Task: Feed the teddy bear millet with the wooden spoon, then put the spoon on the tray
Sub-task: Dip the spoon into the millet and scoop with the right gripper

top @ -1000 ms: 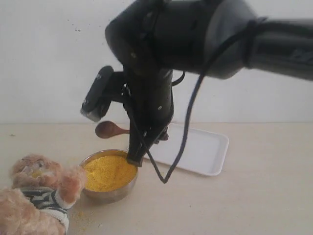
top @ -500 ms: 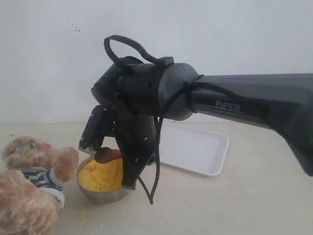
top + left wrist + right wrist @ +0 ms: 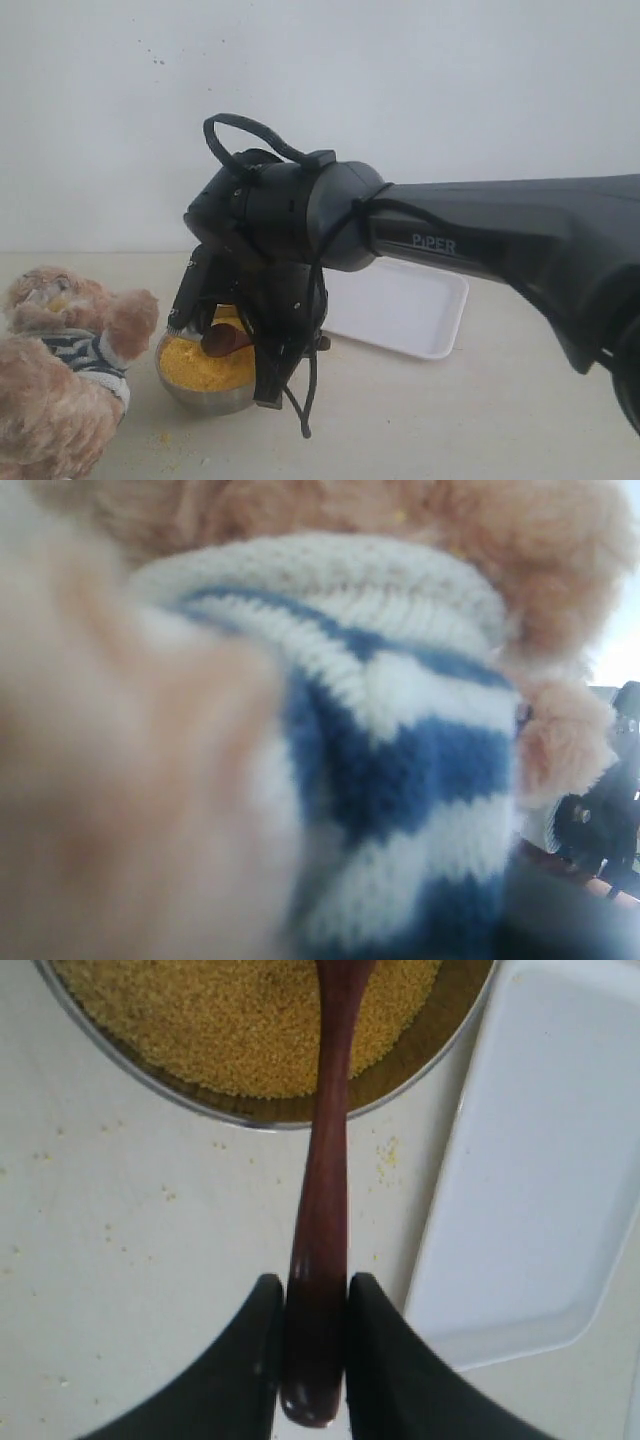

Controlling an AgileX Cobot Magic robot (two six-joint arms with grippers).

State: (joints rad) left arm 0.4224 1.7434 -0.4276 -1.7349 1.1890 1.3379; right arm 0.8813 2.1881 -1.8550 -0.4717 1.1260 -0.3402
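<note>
Two right fingers [image 3: 250,1360] clamp the wooden spoon [image 3: 325,1160] handle, tip over the millet [image 3: 220,1020], tray [image 3: 520,1160] edge just beside.

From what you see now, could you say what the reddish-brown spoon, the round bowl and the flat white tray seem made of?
The reddish-brown spoon: wood, smooth and slightly glossy. The round bowl: shiny metal, by its bright thin rim. The flat white tray: probably plastic, smooth and matte; ceramic possible.
</note>
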